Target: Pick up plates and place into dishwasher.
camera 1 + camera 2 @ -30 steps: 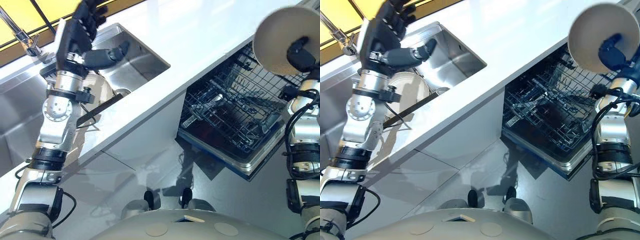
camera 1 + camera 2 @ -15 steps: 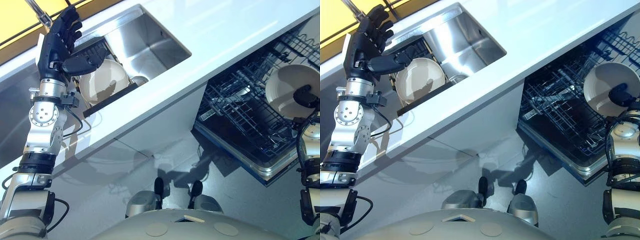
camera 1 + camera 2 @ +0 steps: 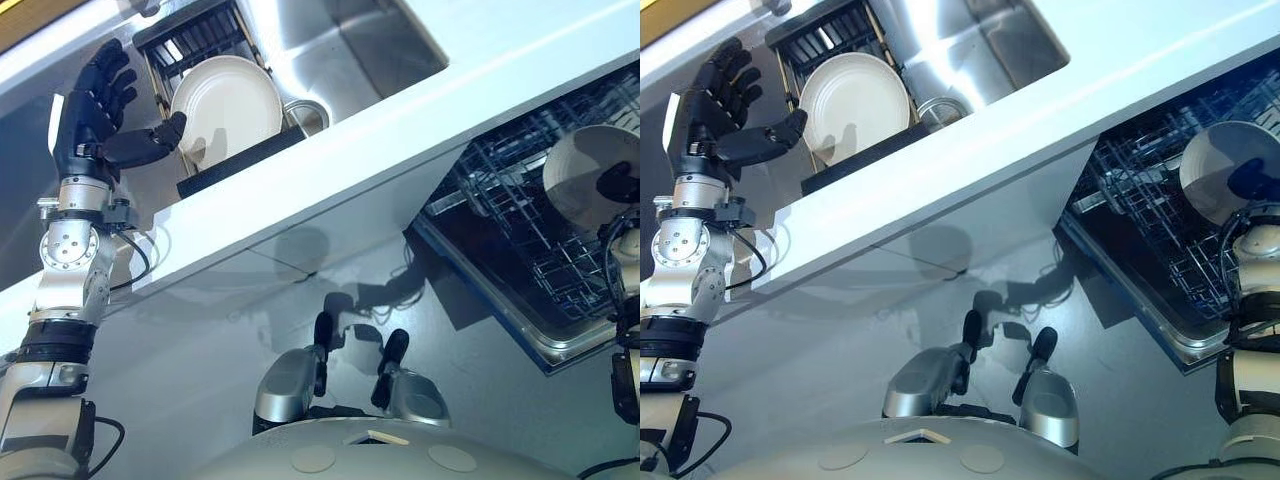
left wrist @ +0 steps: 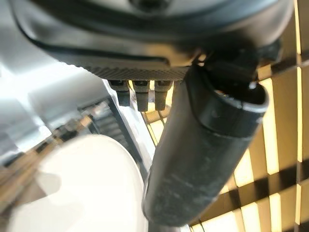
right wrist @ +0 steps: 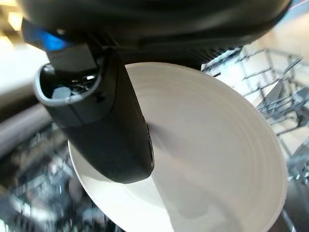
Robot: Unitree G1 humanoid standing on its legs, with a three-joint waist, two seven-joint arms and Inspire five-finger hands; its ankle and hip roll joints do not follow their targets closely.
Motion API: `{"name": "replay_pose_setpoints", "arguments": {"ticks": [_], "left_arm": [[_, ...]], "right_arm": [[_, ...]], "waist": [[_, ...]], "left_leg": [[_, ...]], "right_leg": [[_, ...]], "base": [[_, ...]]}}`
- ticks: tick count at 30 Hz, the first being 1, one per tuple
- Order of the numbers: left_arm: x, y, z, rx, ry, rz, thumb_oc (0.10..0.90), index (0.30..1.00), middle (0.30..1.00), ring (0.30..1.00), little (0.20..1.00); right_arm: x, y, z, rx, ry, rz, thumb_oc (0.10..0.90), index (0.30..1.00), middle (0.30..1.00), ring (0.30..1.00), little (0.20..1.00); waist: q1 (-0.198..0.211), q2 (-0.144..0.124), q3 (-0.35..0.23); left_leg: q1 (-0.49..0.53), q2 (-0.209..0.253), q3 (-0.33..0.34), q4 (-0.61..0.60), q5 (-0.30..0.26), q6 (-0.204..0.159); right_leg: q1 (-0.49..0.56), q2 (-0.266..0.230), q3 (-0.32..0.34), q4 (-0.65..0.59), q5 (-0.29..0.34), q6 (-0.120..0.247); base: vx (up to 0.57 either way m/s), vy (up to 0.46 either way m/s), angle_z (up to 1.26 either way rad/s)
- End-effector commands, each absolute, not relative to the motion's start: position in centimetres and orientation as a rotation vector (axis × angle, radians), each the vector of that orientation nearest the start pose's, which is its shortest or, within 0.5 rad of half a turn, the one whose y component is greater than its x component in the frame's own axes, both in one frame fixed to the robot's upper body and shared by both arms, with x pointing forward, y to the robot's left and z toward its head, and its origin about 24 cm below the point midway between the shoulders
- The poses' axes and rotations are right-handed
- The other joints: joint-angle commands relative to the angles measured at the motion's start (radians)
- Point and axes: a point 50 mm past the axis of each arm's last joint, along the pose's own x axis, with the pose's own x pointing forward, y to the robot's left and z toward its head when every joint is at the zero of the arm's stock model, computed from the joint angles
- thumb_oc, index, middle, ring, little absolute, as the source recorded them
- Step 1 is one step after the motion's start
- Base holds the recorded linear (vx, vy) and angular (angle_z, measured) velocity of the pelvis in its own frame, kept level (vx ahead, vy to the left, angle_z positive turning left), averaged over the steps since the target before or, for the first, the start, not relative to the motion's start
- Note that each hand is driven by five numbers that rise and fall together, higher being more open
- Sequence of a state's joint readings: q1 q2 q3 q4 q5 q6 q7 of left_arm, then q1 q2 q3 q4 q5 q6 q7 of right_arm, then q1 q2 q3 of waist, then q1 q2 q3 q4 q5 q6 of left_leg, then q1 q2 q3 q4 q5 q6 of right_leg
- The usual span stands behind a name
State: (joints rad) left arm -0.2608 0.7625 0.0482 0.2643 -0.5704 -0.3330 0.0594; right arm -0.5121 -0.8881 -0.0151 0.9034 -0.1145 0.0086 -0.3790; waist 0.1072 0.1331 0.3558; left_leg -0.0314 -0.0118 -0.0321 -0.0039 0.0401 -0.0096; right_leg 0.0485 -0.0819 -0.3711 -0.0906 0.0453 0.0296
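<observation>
— Far left first?
— Left hand (image 3: pixel 92 110), raised beside the sink (image 3: pixel 370 40), fingers spread straight, thumb stretched toward the rack plate (image 3: pixel 226 108). Nothing grasped. Probably poised for the next pick-up.

— And that plate?
— White, lying flat in the black dish rack (image 3: pixel 200 35) set in the sink basin. Resting on the rack, face turned up, so an easy reach. Thumb tip just beside its rim, apparently not touching.

— Moving right?
— White countertop (image 3: pixel 400 130) running diagonally, cabinet front below, then the pulled-out dishwasher rack (image 3: pixel 500 210), dark wire tines exposed and ready to take a plate on edge.

— Far right?
— Right hand (image 3: pixel 1248 177) pinching the held plate (image 3: pixel 585 180): thumb pressed across the concave face, clear in the right wrist view, fingers presumably behind. Plate held closer to flat, face up, over the dishwasher rack. Not yet seated, by the look of it.

— Risk?
— Thin pinch grip on smooth ceramic; could slip if the rim catches a tine.
</observation>
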Motion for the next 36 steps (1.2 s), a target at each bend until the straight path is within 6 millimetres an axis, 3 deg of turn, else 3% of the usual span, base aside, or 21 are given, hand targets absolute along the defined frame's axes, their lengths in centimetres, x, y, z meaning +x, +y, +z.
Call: {"name": "replay_pose_setpoints", "arguments": {"ticks": [1,2,3,4,11,16,23,28,36], "left_arm": [[26.5,32.5,22.9,0.172,-0.735,0.255,0.8,0.9,0.9,0.9,0.9],[26.5,32.4,22.8,0.178,-0.732,0.252,0.8,0.9,0.9,0.9,0.9],[26.5,32.3,22.8,0.175,-0.731,0.251,0.8,0.9,0.9,0.9,0.9],[26.5,32.2,22.7,0.176,-0.729,0.252,0.8,0.9,0.9,0.9,0.9],[27.0,32.0,22.1,0.159,-0.704,0.261,0.8,0.9,0.9,0.9,0.9],[26.9,31.9,21.8,0.164,-0.687,0.26,0.8,0.9,0.9,0.9,0.9],[26.7,32.3,21.1,0.174,-0.662,0.258,0.8,0.9,0.9,0.9,0.9],[26.3,32.5,20.0,0.171,-0.638,0.261,0.8,0.9,0.9,0.9,0.9],[25.8,32.9,18.8,0.186,-0.595,0.258,0.8,0.9,0.9,0.9,0.9]], "right_arm": [[28.8,-41.9,18.8,-1.103,0.076,-0.836,0.1,0.3,0.3,0.3,0.2],[29.1,-41.5,18.1,-1.107,0.094,-0.821,0.251,0.429,0.429,0.429,0.351],[29.3,-41.2,17.7,-1.105,0.103,-0.811,0.251,0.429,0.429,0.429,0.351],[29.5,-40.9,17.5,-1.102,0.105,-0.802,0.8,0.9,0.9,0.9,0.9],[31.3,-38.1,15.5,-1.057,0.1,-0.707,0.8,0.9,0.9,0.9,0.9],[31.5,-36.6,13.7,-1.02,0.089,-0.648,0.8,0.9,0.9,0.9,0.9],[31.3,-34.4,13.6,-0.87,-0.07,-0.656,0.8,0.9,0.9,0.9,0.9],[30.5,-33.9,13.9,-0.848,-0.165,-0.668,0.8,0.9,0.9,0.9,0.9],[29.4,-34.4,13.1,-0.852,-0.154,-0.655,0.8,0.9,0.9,0.9,0.9]], "waist": [[0.009,0.008,-0.074],[0.011,0.009,-0.069],[0.011,0.011,-0.069],[0.011,0.011,-0.069],[0.014,0.018,-0.072],[0.014,0.018,-0.081],[0.005,0.01,-0.099],[-0.003,0.002,-0.123],[-0.005,-0.026,-0.171]], "left_leg": [[-0.051,-0.005,0.024,0.043,-0.046,-0.071],[-0.052,-0.007,0.022,0.047,-0.046,-0.069],[-0.058,-0.006,0.021,0.049,-0.042,-0.067],[-0.059,-0.007,0.02,0.051,-0.042,-0.066],[-0.054,-0.014,0.022,0.058,-0.041,-0.064],[-0.046,-0.014,0.028,0.062,-0.044,-0.061],[-0.022,-0.015,0.041,0.053,-0.049,-0.054],[-0.005,-0.022,0.055,0.042,-0.054,-0.048],[0.022,-0.034,0.077,0.031,-0.065,-0.04]], "right_leg": [[-0.139,0.009,0.027,0.383,-0.309,-0.06],[-0.14,0.009,0.031,0.384,-0.307,-0.06],[-0.144,0.012,0.031,0.379,-0.297,-0.06],[-0.143,0.013,0.032,0.376,-0.295,-0.06],[-0.131,0.014,0.043,0.36,-0.283,-0.056],[-0.115,0.012,0.049,0.358,-0.282,-0.054],[-0.083,0.01,0.05,0.339,-0.276,-0.045],[-0.057,0.011,0.054,0.306,-0.264,-0.034],[-0.007,0.018,0.058,0.224,-0.228,-0.015]], "base": [[0.01,0.001,0.13],[0.0,0.0,0.06],[0.0,0.0,0.0],[0.0,0.0,0.05],[0.01,0.02,0.0],[0.01,0.029,-0.02],[0.0,0.02,0.0],[-0.01,0.053,-0.03],[0.02,0.044,-0.11]]}}
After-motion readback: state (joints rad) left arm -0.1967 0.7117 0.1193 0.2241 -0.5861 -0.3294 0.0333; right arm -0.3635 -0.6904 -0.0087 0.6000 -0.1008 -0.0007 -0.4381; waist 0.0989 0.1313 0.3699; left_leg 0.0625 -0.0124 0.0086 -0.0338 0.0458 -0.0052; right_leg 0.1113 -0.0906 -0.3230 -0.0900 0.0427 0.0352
